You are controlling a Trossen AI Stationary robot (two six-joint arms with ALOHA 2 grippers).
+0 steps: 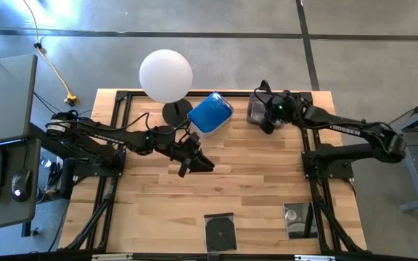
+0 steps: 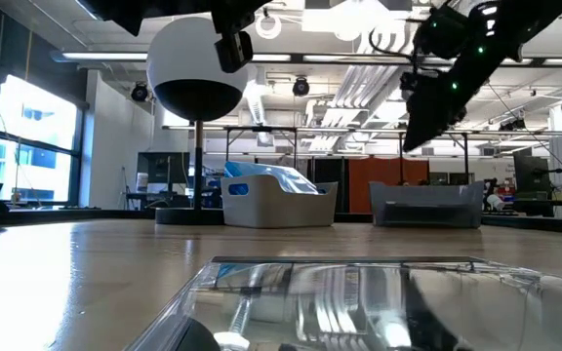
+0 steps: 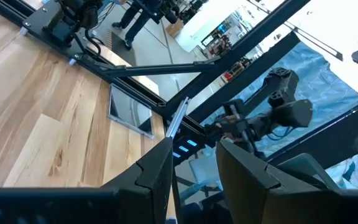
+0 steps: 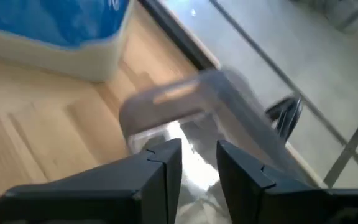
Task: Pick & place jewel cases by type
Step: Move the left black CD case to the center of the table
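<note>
My left gripper (image 1: 197, 164) hangs above the table's middle, near the white tub (image 1: 227, 119) that holds blue jewel cases (image 1: 209, 112). It is part open and empty. My right gripper (image 1: 267, 125) is above the clear tub (image 1: 255, 110) at the far right and points down over it in the low view (image 2: 420, 136). Something clear and shiny (image 4: 191, 158) sits in the tub beyond its fingers. Two clear cases with dark insides (image 1: 220, 230) (image 1: 298, 220) lie flat by the near edge. My left gripper holds nothing between its two fingers. It is lifted clear of the table. My right gripper holds nothing between its two fingers, coming from above over the clear tub (image 4: 229, 93). The picture is blurred.
A white ball lamp (image 1: 165, 75) on a dark stand (image 1: 176, 112) is at the far side, just left of the white tub. A black frame (image 1: 310, 174) runs around the table. One clear case lies close to the low camera (image 2: 359, 302).
</note>
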